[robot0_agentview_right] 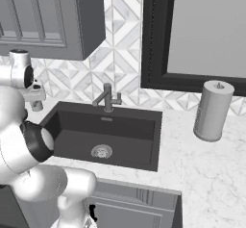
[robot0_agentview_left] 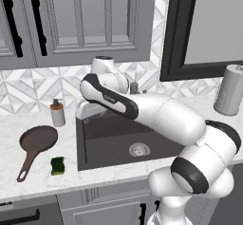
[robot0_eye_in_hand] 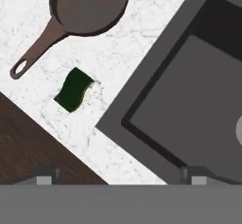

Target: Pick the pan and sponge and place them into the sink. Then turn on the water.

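The dark-brown pan (robot0_agentview_left: pixel 38 140) lies on the marble counter left of the sink (robot0_agentview_left: pixel 102 136), its handle pointing toward the counter's front edge. The green sponge (robot0_agentview_left: pixel 58 165) sits just in front of it, apart from the pan. My gripper (robot0_agentview_left: pixel 86 111) hangs above the sink's left rim, well above the counter. In the hand view the pan (robot0_eye_in_hand: pixel 90 5), sponge (robot0_eye_in_hand: pixel 74 89) and sink (robot0_eye_in_hand: pixel 189 105) lie far below my gripper (robot0_eye_in_hand: pixel 122 177), which is open and holds nothing. The sink basin (robot0_agentview_right: pixel 120 135) is bare around its drain (robot0_agentview_right: pixel 101 151). No water runs from the faucet (robot0_agentview_right: pixel 107 97).
A soap dispenser (robot0_agentview_left: pixel 58 113) stands behind the pan at the backsplash. A paper towel roll (robot0_agentview_right: pixel 213 110) stands on the counter right of the sink. Grey wall cabinets (robot0_agentview_left: pixel 71 20) hang above, and a dark-framed window (robot0_agentview_right: pixel 202 34) is over the sink's right side.
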Robot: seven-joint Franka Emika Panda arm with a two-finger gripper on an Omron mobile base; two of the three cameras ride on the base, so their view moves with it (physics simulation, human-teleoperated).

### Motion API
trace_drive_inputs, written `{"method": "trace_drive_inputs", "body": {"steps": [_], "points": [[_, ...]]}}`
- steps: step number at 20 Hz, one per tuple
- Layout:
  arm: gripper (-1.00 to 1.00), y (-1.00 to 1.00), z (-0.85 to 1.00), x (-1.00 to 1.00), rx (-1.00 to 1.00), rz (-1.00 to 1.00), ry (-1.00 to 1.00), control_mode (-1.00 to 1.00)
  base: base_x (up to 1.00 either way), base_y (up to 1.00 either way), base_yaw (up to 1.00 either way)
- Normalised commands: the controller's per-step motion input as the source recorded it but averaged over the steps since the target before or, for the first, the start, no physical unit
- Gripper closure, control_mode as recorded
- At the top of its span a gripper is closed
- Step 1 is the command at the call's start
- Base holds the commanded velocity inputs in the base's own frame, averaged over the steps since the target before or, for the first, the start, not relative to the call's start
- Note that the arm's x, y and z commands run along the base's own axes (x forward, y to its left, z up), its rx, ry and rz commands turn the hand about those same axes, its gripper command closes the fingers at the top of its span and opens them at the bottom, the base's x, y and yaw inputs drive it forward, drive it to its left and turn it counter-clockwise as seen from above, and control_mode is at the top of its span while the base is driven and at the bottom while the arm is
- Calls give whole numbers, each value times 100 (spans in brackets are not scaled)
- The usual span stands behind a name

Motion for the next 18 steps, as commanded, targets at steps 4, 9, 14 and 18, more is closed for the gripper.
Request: {"method": "trace_drive_inputs", "body": {"steps": [4, 9, 14, 18], "points": [[-100, 20, -12, 0, -2, 0, 0, -100, 0, 0, 0], [-100, 33, -28, 1, -2, 0, 0, -100, 0, 0, 0], [-100, 61, -30, 6, 0, 0, 0, -100, 0, 0, 0], [-100, 58, -8, 1, 0, -6, 1, -100, 0, 0, 0]]}}
